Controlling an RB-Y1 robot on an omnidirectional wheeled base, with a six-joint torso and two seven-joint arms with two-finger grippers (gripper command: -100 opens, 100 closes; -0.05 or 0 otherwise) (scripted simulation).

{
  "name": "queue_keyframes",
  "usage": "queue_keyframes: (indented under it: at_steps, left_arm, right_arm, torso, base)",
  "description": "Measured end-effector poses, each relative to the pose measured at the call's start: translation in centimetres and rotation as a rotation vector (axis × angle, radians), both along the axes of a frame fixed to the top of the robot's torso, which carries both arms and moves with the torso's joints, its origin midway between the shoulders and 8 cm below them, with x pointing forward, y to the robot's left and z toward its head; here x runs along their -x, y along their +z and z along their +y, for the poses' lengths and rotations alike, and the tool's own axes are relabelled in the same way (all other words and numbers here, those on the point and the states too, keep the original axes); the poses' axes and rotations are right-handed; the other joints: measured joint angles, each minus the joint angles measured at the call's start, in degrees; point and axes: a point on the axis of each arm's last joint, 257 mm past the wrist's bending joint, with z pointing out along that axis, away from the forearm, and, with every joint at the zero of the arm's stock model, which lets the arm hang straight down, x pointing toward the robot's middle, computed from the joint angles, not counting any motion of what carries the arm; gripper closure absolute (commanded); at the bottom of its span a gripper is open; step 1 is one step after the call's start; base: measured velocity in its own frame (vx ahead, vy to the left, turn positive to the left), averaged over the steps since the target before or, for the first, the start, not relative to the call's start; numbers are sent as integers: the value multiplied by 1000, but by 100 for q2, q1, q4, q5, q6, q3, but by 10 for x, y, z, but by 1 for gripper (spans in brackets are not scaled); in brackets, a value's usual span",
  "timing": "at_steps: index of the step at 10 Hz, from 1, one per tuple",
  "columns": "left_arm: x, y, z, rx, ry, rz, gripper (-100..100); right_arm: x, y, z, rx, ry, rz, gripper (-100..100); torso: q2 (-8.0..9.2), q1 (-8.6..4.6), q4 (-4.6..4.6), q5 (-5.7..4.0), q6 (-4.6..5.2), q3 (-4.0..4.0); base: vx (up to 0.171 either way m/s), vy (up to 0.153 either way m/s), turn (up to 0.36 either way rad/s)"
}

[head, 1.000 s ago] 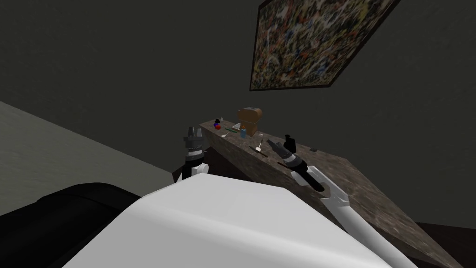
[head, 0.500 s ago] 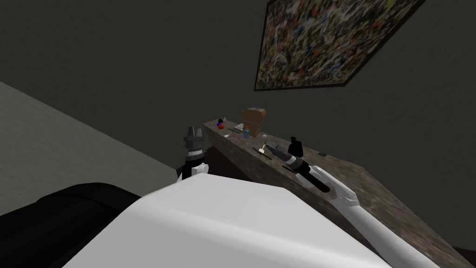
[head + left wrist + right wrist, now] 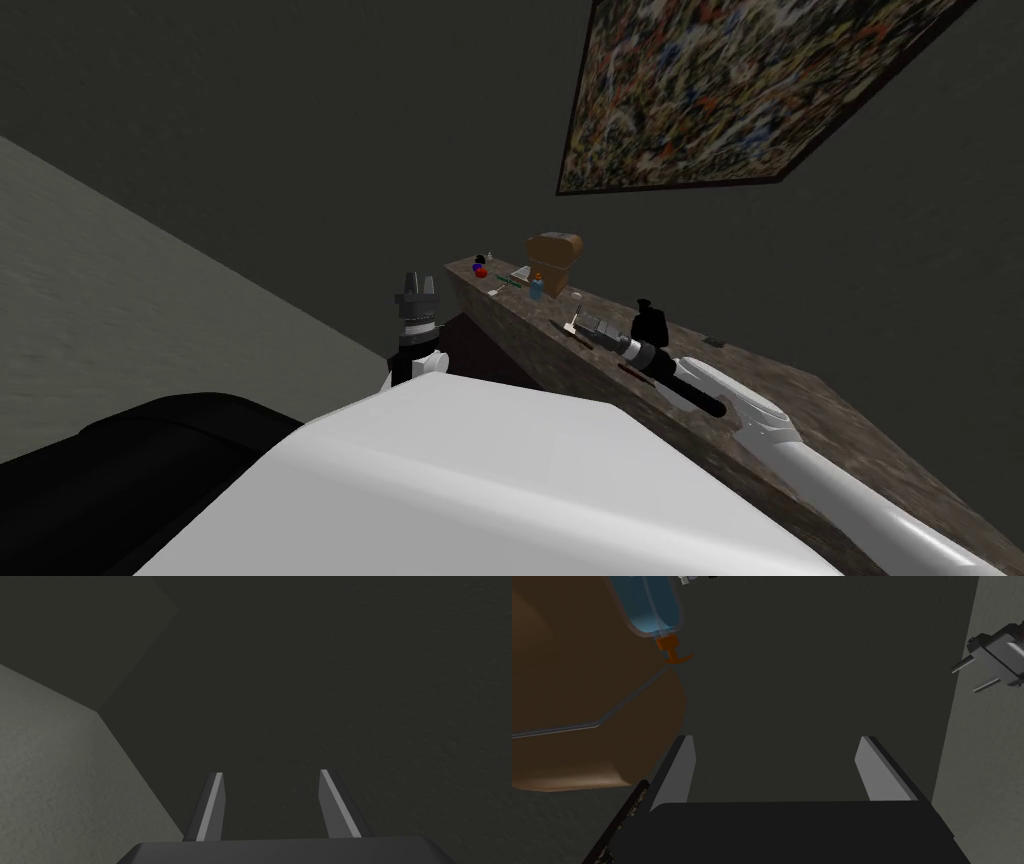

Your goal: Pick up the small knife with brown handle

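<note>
Two things are to the left of the right gripper (image 3: 776,743), spread wide: brown box (image 3: 572,706) and blue bottle (image 3: 648,606).

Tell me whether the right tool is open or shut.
Open. The right tool shows both fingers spread wide apart, with nothing gripped between them.

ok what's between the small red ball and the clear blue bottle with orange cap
A thin green stick lies between red ball and blue bottle on the speckled brown counter, in the head view.
</note>
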Motion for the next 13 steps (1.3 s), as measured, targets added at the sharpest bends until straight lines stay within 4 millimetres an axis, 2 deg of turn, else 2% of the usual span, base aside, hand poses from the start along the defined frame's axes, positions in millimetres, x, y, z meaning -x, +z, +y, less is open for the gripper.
queue_keyframes:
  at_steps: [1, 3, 4, 5, 6, 7, 9, 13]
  left_arm:
    - [0, 0, 0, 0, 0, 0, 0]
    - [0, 0, 0, 0, 0, 0, 0]
    - [0, 0, 0, 0, 0, 0, 0]
    - [0, 0, 0, 0, 0, 0, 0]
    - [0, 0, 0, 0, 0, 0, 0]
    - [0, 0, 0, 0, 0, 0, 0]
    - [0, 0, 0, 0, 0, 0, 0]
    - [0, 0, 0, 0, 0, 0, 0]
  right_arm:
    - [4, -20, -6, 66, 13, 28, -100]
    - [12, -54, -32, 175, 17, 77, -100]
    - [14, -65, -39, 215, 20, 93, -100]
    - [25, -79, -54, 265, 21, 124, -100]
    - [29, -85, -64, 303, 25, 139, -100]
    - [32, -99, -80, 359, 31, 167, -100]
    - [50, -120, -104, 447, 40, 219, -100]
    - [80, -146, -159, 616, 68, 312, -100]
  torso:
    - [-4, 4, -1, 0, -1, -2]
    - [-3, 1, -1, -1, 1, -2]
    - [0, 0, 0, 0, 2, 0]
    - [2, 0, 0, 0, 3, 1]
    - [3, -2, 1, 0, 2, 2]
    - [1, 0, 0, -1, 1, 0]
    - [3, -2, 1, -1, 3, 2]
    - [2, -1, 1, 0, 2, 1]
  base:
    - [30, 28, 51]
    - [30, 28, 58]
    - [27, 28, 69]
    - [23, 20, 31]
    - [24, 28, 78]
    - [23, 19, 35]
    - [25, 19, 45]
    - [25, 20, 39]
